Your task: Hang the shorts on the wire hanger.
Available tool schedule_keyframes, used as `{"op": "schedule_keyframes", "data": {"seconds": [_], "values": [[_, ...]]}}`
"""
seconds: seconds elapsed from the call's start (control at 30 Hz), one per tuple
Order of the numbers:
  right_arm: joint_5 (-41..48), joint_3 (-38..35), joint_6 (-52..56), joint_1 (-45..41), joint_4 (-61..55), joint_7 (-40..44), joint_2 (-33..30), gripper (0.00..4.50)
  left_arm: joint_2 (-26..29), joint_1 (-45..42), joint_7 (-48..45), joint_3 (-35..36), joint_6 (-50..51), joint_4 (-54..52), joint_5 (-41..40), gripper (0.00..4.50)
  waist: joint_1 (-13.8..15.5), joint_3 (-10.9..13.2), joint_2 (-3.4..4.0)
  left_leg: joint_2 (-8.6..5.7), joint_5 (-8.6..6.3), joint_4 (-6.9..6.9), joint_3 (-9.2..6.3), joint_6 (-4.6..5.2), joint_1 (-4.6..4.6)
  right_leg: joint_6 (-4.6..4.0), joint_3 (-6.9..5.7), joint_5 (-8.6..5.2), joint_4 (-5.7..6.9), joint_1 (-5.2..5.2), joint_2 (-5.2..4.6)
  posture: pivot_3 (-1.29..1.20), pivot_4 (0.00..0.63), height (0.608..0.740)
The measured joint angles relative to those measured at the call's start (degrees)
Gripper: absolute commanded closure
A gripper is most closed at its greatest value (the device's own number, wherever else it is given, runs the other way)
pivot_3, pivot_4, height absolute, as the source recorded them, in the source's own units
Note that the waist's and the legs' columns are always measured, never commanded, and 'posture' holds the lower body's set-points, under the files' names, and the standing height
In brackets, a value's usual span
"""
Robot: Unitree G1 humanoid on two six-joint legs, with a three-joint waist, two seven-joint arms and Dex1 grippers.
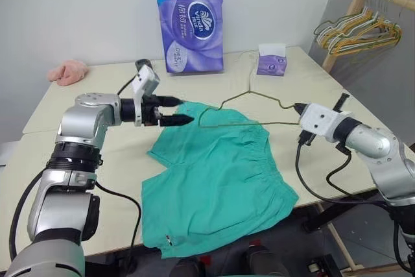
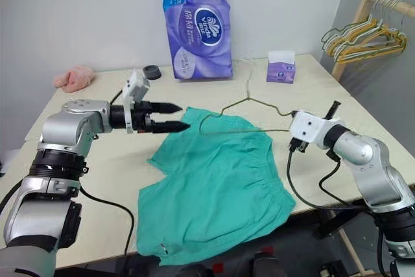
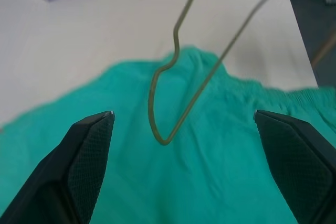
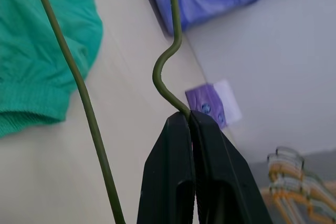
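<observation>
The right gripper (image 4: 190, 121), clamped on one corner of the wire hanger (image 1: 249, 109), holds it level above the teal shorts (image 1: 217, 183), its long axis running toward the wide-open left gripper (image 1: 183, 111) just beside the far corner.

Plain white wall (image 1: 78, 11) behind | beige table (image 1: 117, 160) in front | wooden rack (image 1: 353, 14) with spare hangers (image 1: 356, 34) at right | grey floor (image 1: 363, 238) below.

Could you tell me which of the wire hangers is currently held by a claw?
The olive-bronze wire hanger over the shorts, pinched by the right claw; the others hang on the rack.
</observation>
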Motion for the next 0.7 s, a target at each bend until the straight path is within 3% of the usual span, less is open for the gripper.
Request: {"op": "schedule_keyframes", "data": {"seconds": [0.27, 0.57, 0.7], "values": [[-2.56, 1.58, -8.22, -0.54, -1.00, 0.97, 2.09, 4.48, 0.80, 4.11, -4.00, -3.11, -0.05, -4.40, 1.28, 0.00, -0.27, 0.01, -0.02, 0.00, 0.00, 0.05, -0.01, 0.00, 0.04, -0.01, 0.02, 0.00, 0.10, 0.03, 0.00, -0.17, 0.041, 0.740], [-2.78, 1.70, -10.36, -1.43, -1.19, 2.06, 3.74, 4.48, 1.73, 8.23, -7.35, -5.63, -0.14, -8.52, 1.93, 0.00, -0.62, 0.02, -0.04, 0.00, 0.00, 0.09, -0.01, 0.01, 0.09, -0.03, 0.01, -0.01, 0.17, 0.06, 0.00, -0.17, 0.043, 0.740], [-2.56, 1.61, -10.83, -1.85, -1.24, 2.32, 4.30, 4.50, 1.43, 8.17, -6.80, -5.63, 0.00, -7.31, 2.36, 0.90, -0.63, 0.02, -0.04, 0.00, 0.00, 0.09, -0.01, 0.01, 0.09, -0.03, 0.01, -0.01, 0.17, 0.06, 0.00, -0.17, 0.043, 0.740]]}}
